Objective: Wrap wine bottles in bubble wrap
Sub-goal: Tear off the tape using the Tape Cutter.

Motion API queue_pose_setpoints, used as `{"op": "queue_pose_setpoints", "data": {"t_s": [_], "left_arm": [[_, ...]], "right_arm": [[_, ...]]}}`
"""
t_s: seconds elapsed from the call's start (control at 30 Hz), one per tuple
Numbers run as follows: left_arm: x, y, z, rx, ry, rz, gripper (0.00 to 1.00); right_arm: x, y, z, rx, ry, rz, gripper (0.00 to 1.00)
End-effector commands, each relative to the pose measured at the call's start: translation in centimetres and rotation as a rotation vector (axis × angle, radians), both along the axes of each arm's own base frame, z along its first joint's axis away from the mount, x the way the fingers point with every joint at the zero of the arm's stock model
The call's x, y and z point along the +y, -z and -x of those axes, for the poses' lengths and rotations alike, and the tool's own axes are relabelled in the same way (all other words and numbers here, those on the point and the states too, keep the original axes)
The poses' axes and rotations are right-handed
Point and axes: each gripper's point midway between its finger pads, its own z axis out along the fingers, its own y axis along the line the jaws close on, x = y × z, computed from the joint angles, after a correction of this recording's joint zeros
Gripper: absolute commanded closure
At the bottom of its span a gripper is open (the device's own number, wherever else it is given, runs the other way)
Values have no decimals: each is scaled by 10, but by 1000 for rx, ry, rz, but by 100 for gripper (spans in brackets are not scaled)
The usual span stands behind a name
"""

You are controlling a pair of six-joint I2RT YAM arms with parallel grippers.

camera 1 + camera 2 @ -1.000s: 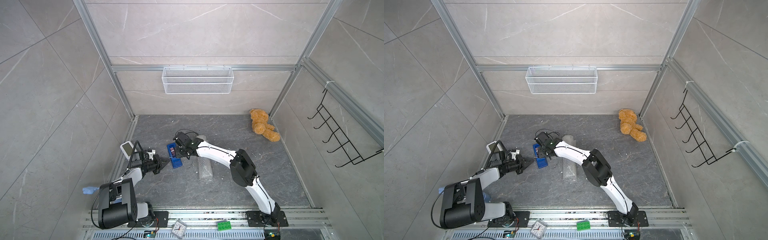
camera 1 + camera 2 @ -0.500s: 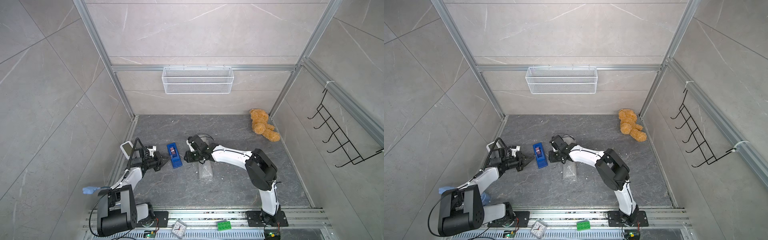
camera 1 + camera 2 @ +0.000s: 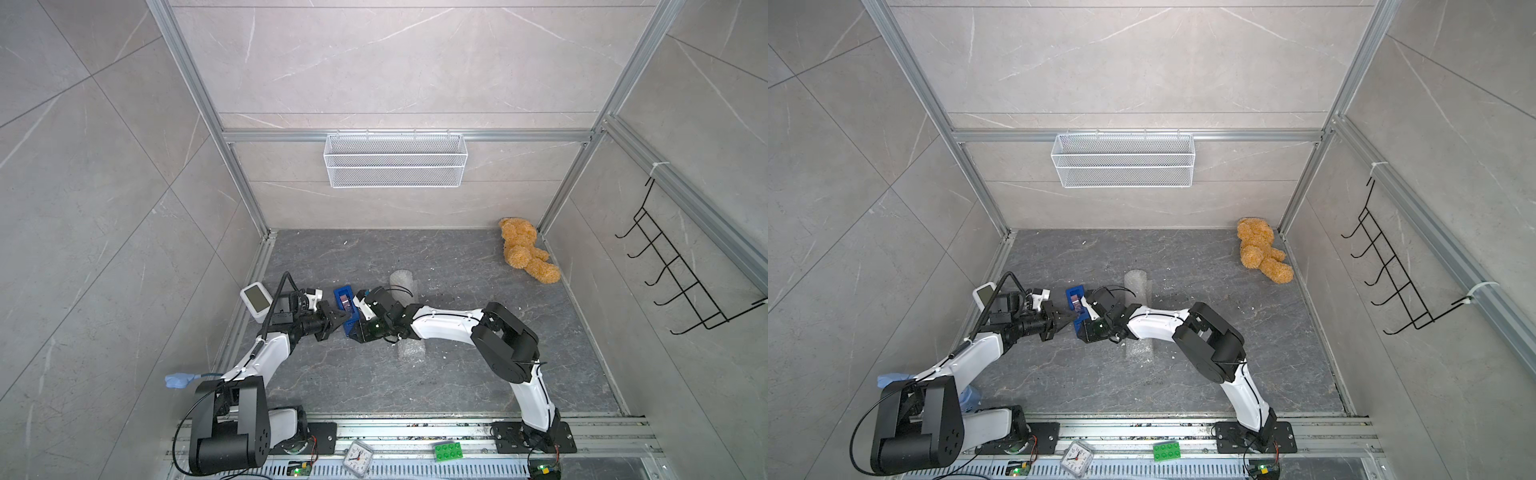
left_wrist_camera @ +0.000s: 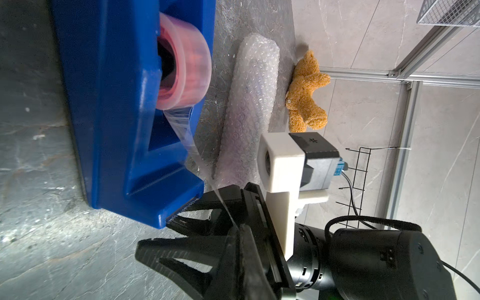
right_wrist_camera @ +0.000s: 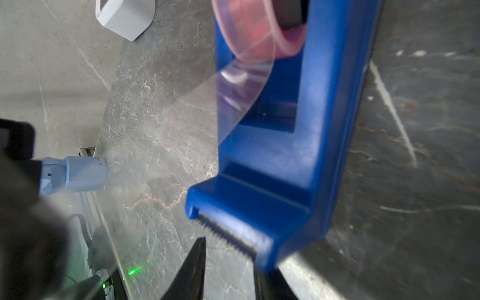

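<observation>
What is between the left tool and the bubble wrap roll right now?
The blue tape dispenser and the right tool with its wrist sit between the left tool and the bubble wrap. The left tool pinches a strip of tape running from the dispenser.

Robot lab test cell, grey tiled walls (image 3: 395,50), aluminium frame (image 3: 399,136), wire basket (image 3: 395,160), wall hooks (image 3: 681,274).
</observation>
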Motion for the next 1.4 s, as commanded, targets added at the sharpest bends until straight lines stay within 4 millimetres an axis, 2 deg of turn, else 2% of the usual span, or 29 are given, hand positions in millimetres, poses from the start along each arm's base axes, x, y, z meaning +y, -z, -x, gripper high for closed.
{"op": "queue_pose_setpoints", "data": {"t_s": [0.0, 0.33, 0.63, 0.73, 0.87, 0.97, 1.07, 1.17, 1.37], "left_arm": [[-1, -5, 2, -7, -6, -6, 100], [-5, 2, 13, 3, -13, -11, 100], [-11, 11, 24, 22, -11, -14, 100], [-11, 15, 26, 30, -14, -12, 100], [-12, 14, 24, 26, -11, 1, 100], [-13, 12, 22, 21, -8, 7, 100], [-13, 11, 22, 16, -5, 10, 100], [-14, 11, 24, 17, -1, 14, 100], [-14, 16, 30, 30, 2, 14, 100]], "right_arm": [[13, -2, -9, -6, 13, -43, 70], [19, 12, -16, -33, 20, -68, 76], [21, 11, -19, -64, 31, -102, 77], [12, 7, -17, -73, 41, -95, 73], [-12, -3, -8, -84, 46, -80, 62], [-29, -3, -4, -82, 43, -48, 61], [-38, 6, -5, -76, 42, -18, 62], [-36, 15, -11, -59, 51, -37, 65], [-19, 12, -25, -77, 57, -76, 68]]}}
